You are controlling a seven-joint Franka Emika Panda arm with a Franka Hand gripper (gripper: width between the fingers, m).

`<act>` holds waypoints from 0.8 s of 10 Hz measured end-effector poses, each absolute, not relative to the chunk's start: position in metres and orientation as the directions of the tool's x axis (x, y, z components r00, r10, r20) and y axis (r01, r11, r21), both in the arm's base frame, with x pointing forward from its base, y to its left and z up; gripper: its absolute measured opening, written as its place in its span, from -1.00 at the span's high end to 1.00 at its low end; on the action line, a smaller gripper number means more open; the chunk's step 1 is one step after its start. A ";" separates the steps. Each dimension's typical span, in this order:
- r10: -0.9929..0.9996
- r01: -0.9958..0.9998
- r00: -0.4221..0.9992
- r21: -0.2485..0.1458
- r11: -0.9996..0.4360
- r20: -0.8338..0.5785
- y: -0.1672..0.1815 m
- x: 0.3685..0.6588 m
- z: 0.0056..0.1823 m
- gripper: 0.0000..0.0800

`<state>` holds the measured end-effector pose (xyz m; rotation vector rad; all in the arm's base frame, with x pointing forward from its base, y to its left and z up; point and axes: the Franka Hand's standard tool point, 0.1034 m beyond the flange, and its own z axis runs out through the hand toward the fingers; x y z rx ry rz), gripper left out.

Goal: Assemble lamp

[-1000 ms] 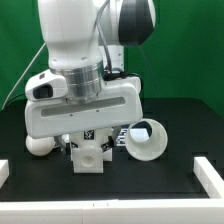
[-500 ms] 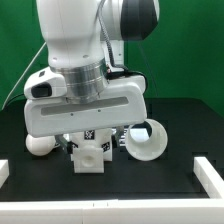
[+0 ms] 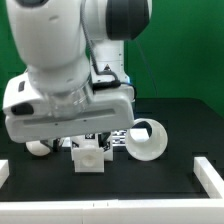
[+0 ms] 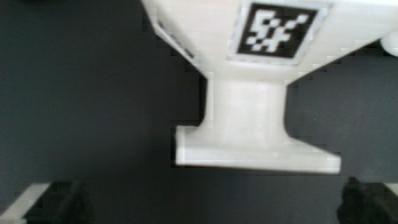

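The white lamp base (image 3: 88,158) sits on the black table near the front, just below my gripper (image 3: 88,141). In the wrist view a white tagged part (image 4: 249,100), most likely this base, fills the middle, with a tag on its wide end and a narrow neck. My gripper (image 4: 214,205) is open and empty; its dark fingertips (image 4: 61,201) stand far apart and touch nothing. The tapered shade (image 3: 147,140) lies on its side to the exterior view's right of the base. The round bulb (image 3: 38,149) peeks out on the left, partly hidden by my hand.
The marker board (image 3: 122,136) lies behind the base, mostly hidden. White rails stand at the front left (image 3: 4,171) and front right (image 3: 210,172) of the black table. A green backdrop closes the back.
My arm and hand have swung toward the exterior view's left and slightly up. The base, shade and bulb have not moved.
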<state>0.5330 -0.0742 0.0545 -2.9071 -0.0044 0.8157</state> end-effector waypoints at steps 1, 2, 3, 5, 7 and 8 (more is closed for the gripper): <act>0.054 -0.031 0.804 -0.133 -0.991 -0.592 -0.070 0.526 0.055 -0.75; 0.066 -0.033 0.772 -0.142 -0.989 -0.632 -0.069 0.528 0.053 -0.75; 0.069 -0.029 0.775 -0.144 -0.989 -0.628 -0.068 0.532 0.051 -0.75; -0.056 -0.121 0.717 -0.046 -0.992 -0.695 -0.059 0.523 0.051 -0.75; -0.076 -0.127 0.695 -0.019 -0.992 -0.715 -0.051 0.519 0.041 -0.75; -0.067 -0.122 0.699 -0.026 -0.992 -0.712 -0.052 0.520 0.042 -0.75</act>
